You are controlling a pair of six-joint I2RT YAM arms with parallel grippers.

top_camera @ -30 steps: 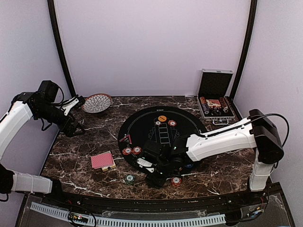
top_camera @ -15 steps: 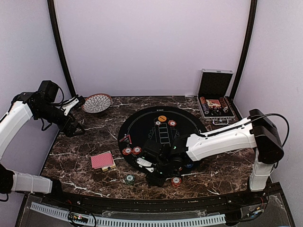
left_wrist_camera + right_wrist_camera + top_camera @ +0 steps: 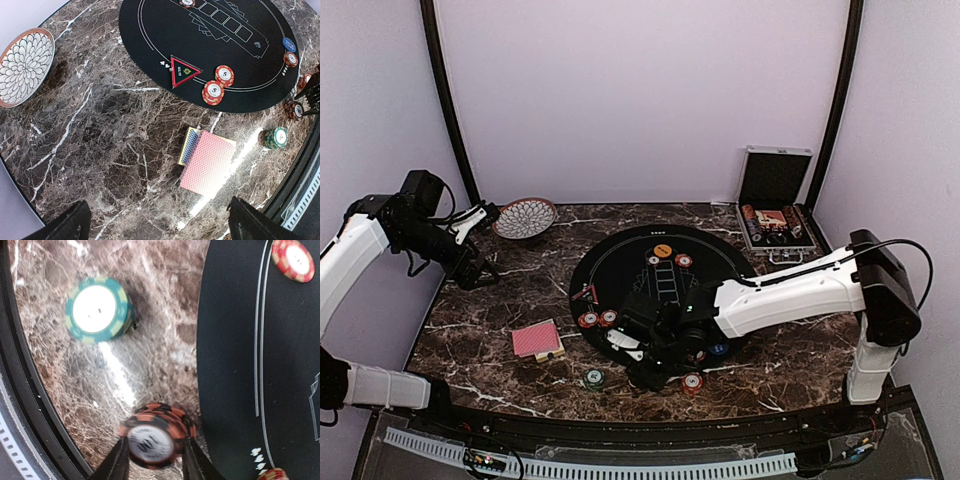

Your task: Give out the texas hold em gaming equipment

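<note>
One orange chip stack (image 3: 157, 435) sits pinched between the fingers of the right gripper (image 3: 155, 446)

One bowl (image 3: 25, 67), one case (image 3: 775, 175), one card deck (image 3: 207, 162), one green chip stack (image 3: 276, 137).

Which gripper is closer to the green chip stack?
Right. The right gripper is just beside the green chip stack, closed on an orange chip stack. The left gripper hangs open far off, near the patterned bowl.
</note>
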